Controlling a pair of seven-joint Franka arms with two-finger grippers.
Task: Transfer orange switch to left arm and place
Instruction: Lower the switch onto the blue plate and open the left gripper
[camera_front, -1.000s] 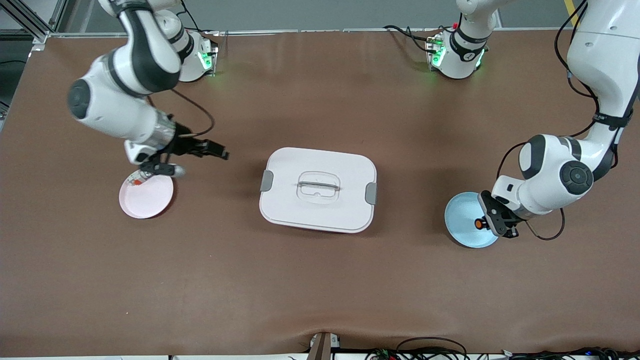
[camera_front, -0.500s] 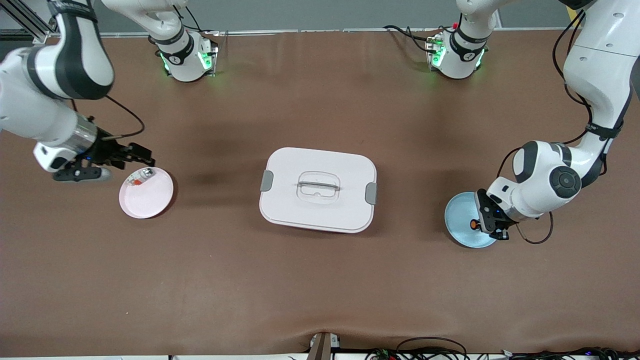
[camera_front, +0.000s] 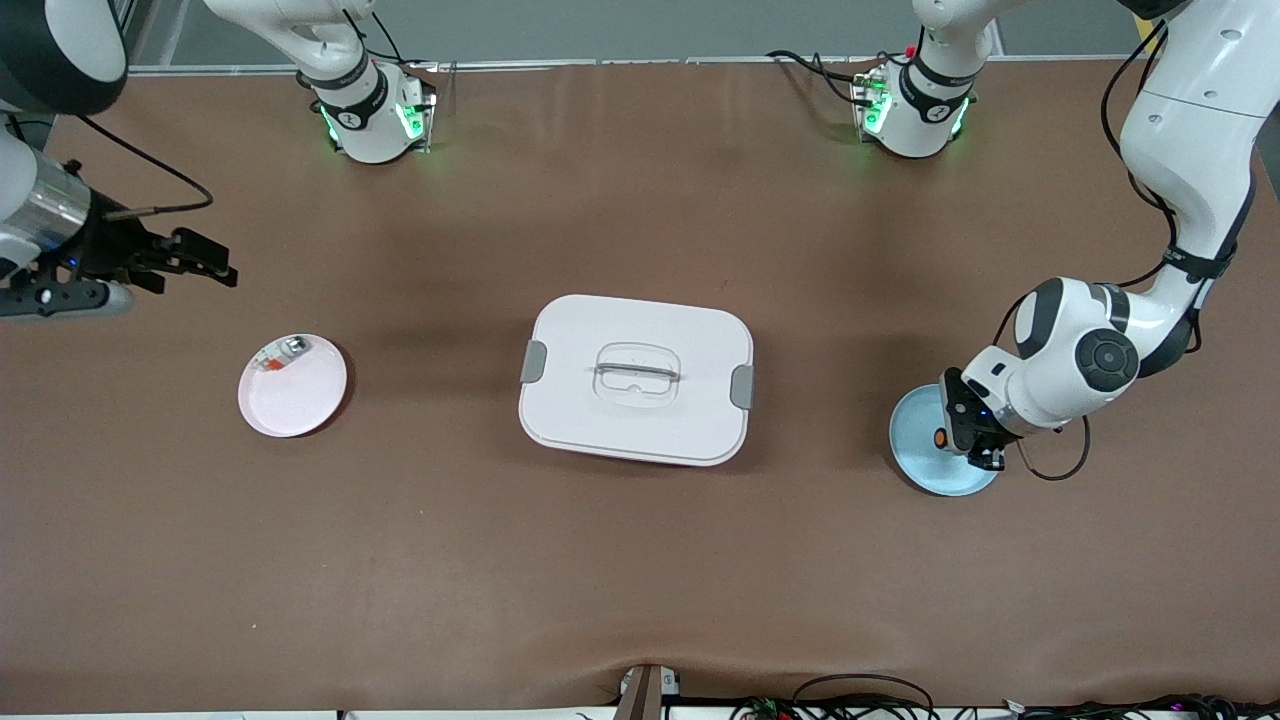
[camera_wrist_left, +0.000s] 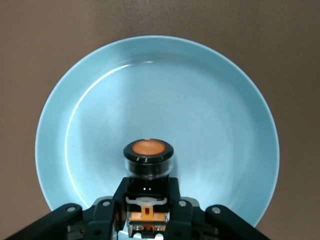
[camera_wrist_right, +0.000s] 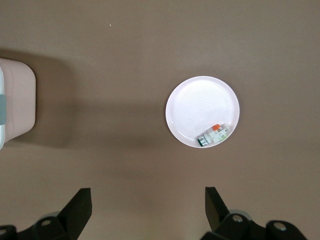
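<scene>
Front view: the right tool (camera_front: 215, 270) hangs over the bare brown desk (camera_front: 640, 560) at the right arm's end, fingers spread wide and empty — this arm is drawing back. Close by lies the smooth pink plate (camera_front: 293, 386) with a small silver-and-clear part (camera_front: 281, 354). Mid-desk sits the box (camera_front: 636, 379), white, rounded, glossy plastic with grey clips. At the left arm's end, the left tool (camera_front: 950, 437) is closed on the orange switch (camera_wrist_left: 148, 158) — stubby, black-bodied, orange-capped — just over the shiny blue plate (camera_front: 915, 465). The lowering looks done; next it must open to let go of the switch.
</scene>
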